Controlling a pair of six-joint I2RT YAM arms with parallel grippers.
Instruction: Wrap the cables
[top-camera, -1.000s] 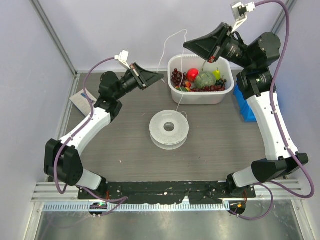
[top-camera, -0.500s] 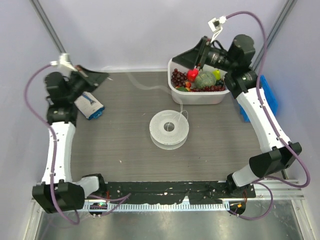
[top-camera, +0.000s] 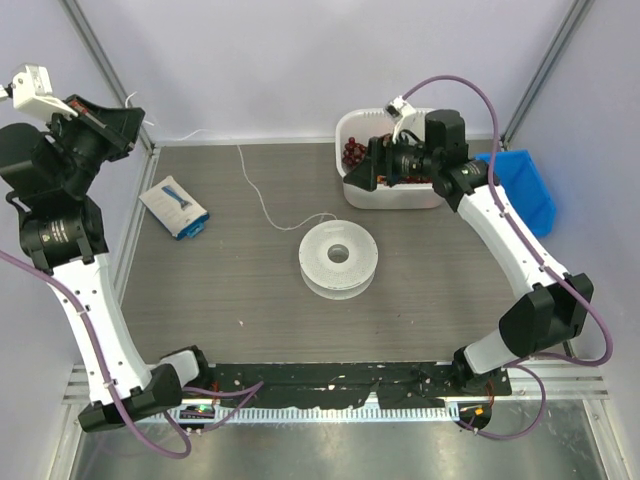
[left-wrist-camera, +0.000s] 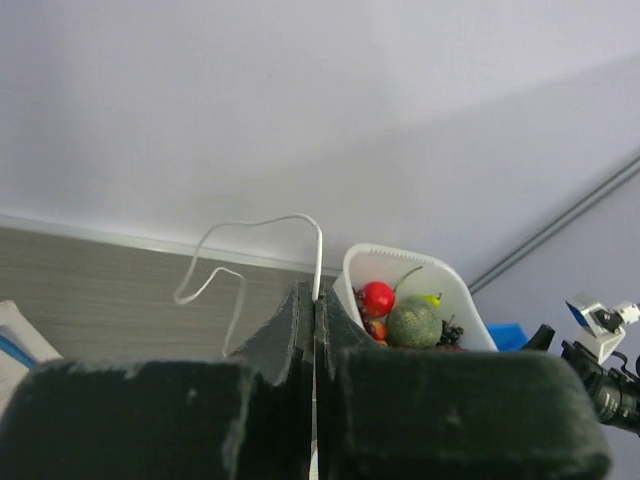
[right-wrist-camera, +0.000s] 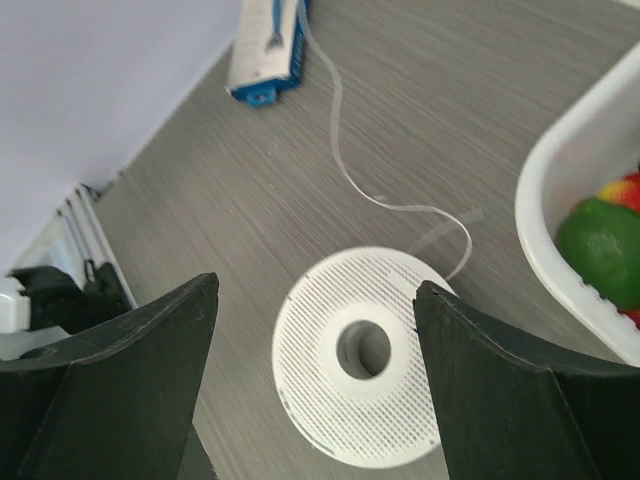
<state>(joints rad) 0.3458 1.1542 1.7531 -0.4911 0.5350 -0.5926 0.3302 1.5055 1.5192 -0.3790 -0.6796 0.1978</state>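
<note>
The left tool (top-camera: 130, 118) is hanging high above the desk's (top-camera: 230, 290) far left corner, its jaws clenched tight (left-wrist-camera: 313, 300). It is pinching the thin white cable (left-wrist-camera: 318, 250), which is coming out from between the fingertips, rising ahead of the tool, bending over in a loop and dropping back toward the desk. Ahead and to the right of this tool, a white tub (left-wrist-camera: 400, 252) is holding plastic fruit (left-wrist-camera: 414, 322).

From above, the cable (top-camera: 262, 208) is lying in a loose curve across the desk, running down to the far rim of the translucent white spool (top-camera: 339, 258).

The right tool (top-camera: 358, 172) is hovering at the tub's (top-camera: 395, 195) near left corner with its jaws spread wide (right-wrist-camera: 315, 300), gripping nothing. Directly below and ahead of it, between its 2 fingers, the spool (right-wrist-camera: 360, 370) is lying flat. The cable (right-wrist-camera: 335, 150) is trailing away from the spool's rim, beyond this tool's fingertips, toward a blue-and-white packet (right-wrist-camera: 268, 50) lying flat further ahead. The tub (right-wrist-camera: 560, 170) is sitting beside this tool's right finger. A blue bin (top-camera: 520, 190) is standing behind this arm.
</note>
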